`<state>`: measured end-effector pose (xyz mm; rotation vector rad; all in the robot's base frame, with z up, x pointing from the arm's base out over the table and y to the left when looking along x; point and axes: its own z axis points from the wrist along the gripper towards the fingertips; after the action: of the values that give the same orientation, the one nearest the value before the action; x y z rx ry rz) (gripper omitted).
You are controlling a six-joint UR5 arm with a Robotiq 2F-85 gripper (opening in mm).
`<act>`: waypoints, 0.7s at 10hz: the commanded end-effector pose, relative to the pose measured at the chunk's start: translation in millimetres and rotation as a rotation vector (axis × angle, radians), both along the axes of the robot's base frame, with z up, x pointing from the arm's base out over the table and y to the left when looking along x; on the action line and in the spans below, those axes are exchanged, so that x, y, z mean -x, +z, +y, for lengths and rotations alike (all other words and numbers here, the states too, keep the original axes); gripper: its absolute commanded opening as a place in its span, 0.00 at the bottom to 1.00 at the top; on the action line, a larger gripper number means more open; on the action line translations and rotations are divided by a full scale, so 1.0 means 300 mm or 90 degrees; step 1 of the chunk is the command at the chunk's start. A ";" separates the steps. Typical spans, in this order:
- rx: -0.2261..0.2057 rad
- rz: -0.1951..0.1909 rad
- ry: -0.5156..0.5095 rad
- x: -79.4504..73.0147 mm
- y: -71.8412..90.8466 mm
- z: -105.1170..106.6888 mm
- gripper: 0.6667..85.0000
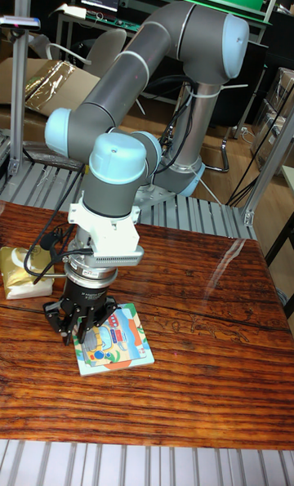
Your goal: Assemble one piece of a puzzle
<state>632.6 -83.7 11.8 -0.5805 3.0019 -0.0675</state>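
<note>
A small square puzzle board (pixel 118 345) with a colourful cartoon picture and a pale blue-green rim lies on the wooden table (pixel 204 323), toward the front left. My gripper (pixel 79 335) hangs straight down over the board's left edge, its black fingers touching or nearly touching the board. The fingers stand close together, and the gripper body hides whatever may be between them. I cannot pick out a separate loose puzzle piece.
A yellow-and-white packet (pixel 23 272) lies at the table's left edge, just behind the gripper. A black cable (pixel 41 249) loops from the wrist over that side. Metal slats (pixel 188 208) run behind the table, and the arm's base stands there.
</note>
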 end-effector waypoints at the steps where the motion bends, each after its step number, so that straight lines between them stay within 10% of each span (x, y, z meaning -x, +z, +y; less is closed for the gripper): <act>1: -0.004 0.004 -0.022 0.006 0.009 0.015 0.32; 7: -0.001 0.012 -0.043 0.017 0.031 0.047 0.32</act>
<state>628.3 -73.9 17.8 -0.5074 3.0345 -0.0796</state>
